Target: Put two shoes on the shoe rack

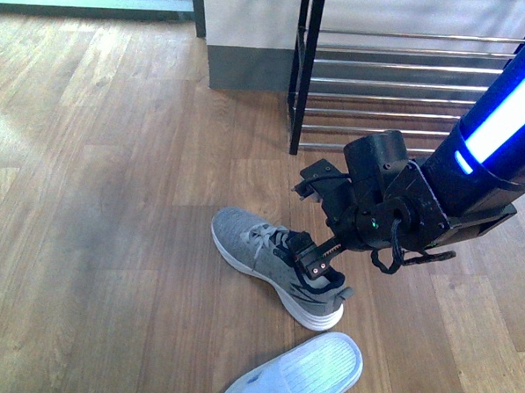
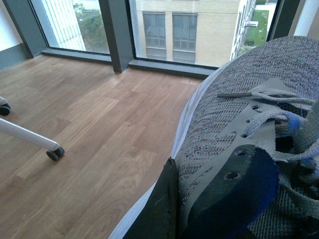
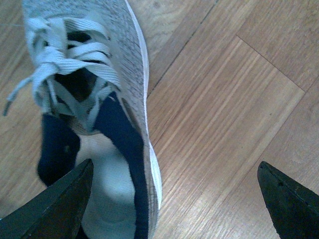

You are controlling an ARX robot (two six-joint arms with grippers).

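Below the right gripper [image 1: 312, 224], a grey sneaker [image 1: 264, 254] is lying on the floor [image 1: 113, 197], with one finger dipping into its opening. Close against its own camera, the left gripper [image 2: 169, 209] is clamping a second sneaker [image 2: 249, 99]. Astride the first sneaker's rim, the right gripper is spreading wide, clasping nothing.

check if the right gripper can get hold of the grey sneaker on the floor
Probably yes: the right gripper is open, with one finger inside the grey sneaker's opening and the other outside over bare floor, the shoe's side wall between.
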